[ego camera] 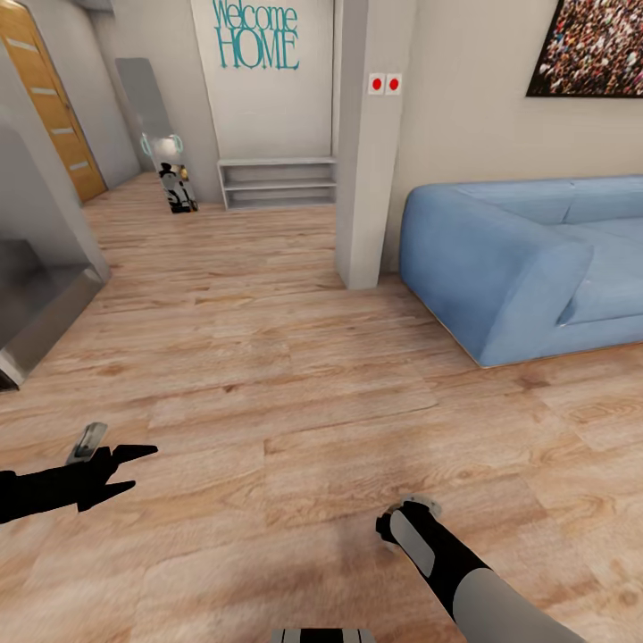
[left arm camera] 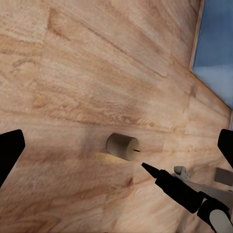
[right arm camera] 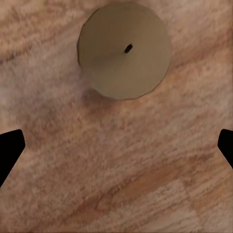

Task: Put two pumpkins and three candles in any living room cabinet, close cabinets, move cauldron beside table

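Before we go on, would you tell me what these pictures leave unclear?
- Candle: the right wrist view looks straight down on its top, so its side and base are hidden.
- Right gripper: in the head view the wrist covers the jaws; whether they reach the candle cannot be told.
- Sofa: cut off by the head view's right edge.
- Small figure by the far wall: too small to identify.

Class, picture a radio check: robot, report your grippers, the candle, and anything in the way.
Both grippers open: left gripper, right gripper. Candle upright on wood floor, under right gripper, not gripped. Blue sofa off to the right; nothing blocks the candle.
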### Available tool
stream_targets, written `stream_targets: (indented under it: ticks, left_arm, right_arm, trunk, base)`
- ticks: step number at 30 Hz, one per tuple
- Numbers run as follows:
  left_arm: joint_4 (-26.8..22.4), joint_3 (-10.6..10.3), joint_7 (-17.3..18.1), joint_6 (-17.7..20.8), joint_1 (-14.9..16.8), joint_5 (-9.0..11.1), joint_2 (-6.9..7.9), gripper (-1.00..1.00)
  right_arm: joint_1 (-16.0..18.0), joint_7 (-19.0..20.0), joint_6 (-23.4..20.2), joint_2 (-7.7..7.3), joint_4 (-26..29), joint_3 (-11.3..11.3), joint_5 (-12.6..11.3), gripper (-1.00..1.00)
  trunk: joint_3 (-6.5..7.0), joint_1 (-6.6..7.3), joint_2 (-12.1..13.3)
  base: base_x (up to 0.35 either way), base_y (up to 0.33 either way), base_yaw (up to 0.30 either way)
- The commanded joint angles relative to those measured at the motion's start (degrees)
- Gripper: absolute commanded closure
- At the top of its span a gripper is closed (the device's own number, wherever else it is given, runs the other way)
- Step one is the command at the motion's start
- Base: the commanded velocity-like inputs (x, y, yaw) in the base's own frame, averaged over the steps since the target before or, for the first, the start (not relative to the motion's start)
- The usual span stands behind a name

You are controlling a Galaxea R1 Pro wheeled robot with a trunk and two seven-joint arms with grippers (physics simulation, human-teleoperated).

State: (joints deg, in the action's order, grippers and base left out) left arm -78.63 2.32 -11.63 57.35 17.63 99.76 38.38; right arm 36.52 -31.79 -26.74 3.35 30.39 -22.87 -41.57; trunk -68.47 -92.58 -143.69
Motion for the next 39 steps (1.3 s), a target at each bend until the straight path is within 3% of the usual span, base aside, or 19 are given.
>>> stream_targets:
  ticks: [1,23,39]
  left_arm:
    - [-0.03,0.05,-0.59,0.18,0.03,0.61,0.01,-1.0]
    - [-0.2,-0.1,-0.62,0.13,-0.05,0.52,-0.06,-1.0]
    - [-0.21,-0.21,-0.59,0.17,-0.05,0.52,-0.06,-1.0]
  right_arm:
    - [0.04,-0.47,-0.16,-0.05,0.09,-0.35,-0.45,-1.0]
    - [0.04,-0.47,0.28,-0.01,0.06,-0.43,-0.45,-1.0]
    - [0.01,-0.47,0.32,-0.01,0.02,-0.43,-0.45,-1.0]
  trunk:
    - [-0.05,0.01,-0.02]
    - [-0.05,0.01,-0.02]
    - [-0.05,0.01,-0.02]
  base:
    - [0.033,0.0,0.0]
    - [0.168,0.0,0.0]
    - [0.034,0.0,0.0]
